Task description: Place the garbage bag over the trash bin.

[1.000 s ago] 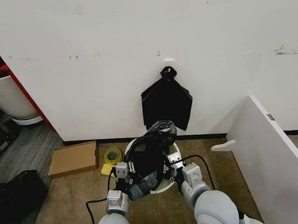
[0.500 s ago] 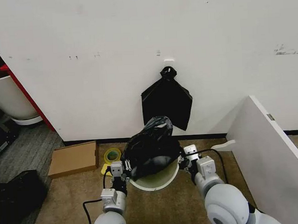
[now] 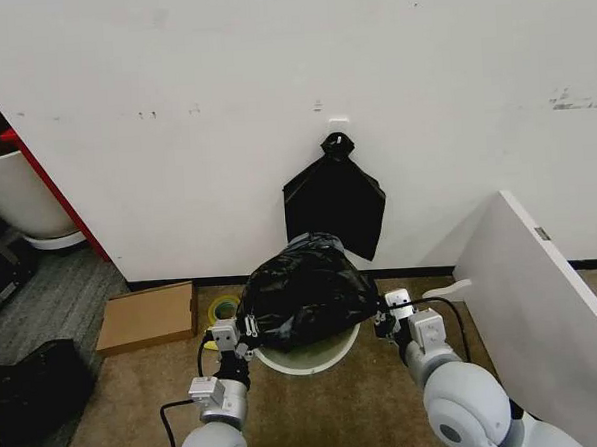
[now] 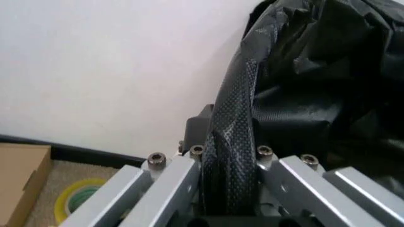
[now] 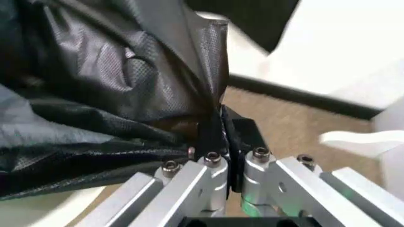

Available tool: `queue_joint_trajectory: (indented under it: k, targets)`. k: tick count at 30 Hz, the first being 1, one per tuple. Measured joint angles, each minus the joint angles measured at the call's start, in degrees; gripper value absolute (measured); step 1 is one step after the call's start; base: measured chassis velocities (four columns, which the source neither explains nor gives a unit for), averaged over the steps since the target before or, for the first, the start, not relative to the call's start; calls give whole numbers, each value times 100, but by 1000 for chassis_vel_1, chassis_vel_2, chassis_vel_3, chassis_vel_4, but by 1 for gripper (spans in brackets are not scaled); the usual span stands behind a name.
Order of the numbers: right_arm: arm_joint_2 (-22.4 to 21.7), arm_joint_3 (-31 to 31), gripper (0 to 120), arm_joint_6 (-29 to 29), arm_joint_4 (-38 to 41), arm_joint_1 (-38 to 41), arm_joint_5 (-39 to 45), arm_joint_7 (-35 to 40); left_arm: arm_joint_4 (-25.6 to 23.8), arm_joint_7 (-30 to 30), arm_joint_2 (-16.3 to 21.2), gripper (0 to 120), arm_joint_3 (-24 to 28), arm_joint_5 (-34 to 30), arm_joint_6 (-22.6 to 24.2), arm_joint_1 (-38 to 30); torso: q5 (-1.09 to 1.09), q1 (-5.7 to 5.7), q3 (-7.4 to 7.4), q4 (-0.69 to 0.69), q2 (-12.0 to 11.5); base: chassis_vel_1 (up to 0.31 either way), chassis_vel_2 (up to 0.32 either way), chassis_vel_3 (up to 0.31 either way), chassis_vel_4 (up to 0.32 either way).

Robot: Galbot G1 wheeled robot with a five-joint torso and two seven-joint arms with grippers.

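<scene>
the left gripper (image 3: 246, 331) is seen low at the near left of the trash bin (image 3: 308, 359), clenched on a twisted edge of the garbage bag (image 3: 304, 293), as the left wrist view shows the bag (image 4: 303, 94) pinched between its fingers (image 4: 189, 184). the right gripper (image 3: 384, 317) is held at the bin's right side, likewise clamped on a bag fold (image 5: 211, 127). the glossy black bag is stretched between both and bulges over the bin's mouth, only the near rim being left visible. a tape roll (image 3: 223, 310) and a cardboard box (image 3: 147, 317) are lying on the carpet to the left; a black bundle (image 3: 335, 204) is hung on the wall behind
</scene>
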Motion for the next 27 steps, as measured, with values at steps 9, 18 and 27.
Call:
queue_joint_trajectory:
  k: [9, 18, 27]
  targets:
    - [-31, 209, 0, -15, -65, -316, 312, -403, -155, -109, -25, 3, -17, -390, 69, 18, 1, 0, 0, 0, 0, 0, 0, 0, 0]
    - [-63, 474, 0, 230, -92, -634, 607, -708, -209, -173, -19, 3, -32, -570, 190, 26, 1, 0, 0, 0, 0, 0, 0, 0, 0]
    - [40, 498, 19, 573, 95, -652, 560, -758, -210, -157, 33, 3, -20, -476, 341, 74, 0, 0, 0, 0, 0, 0, 0, 0, 0]
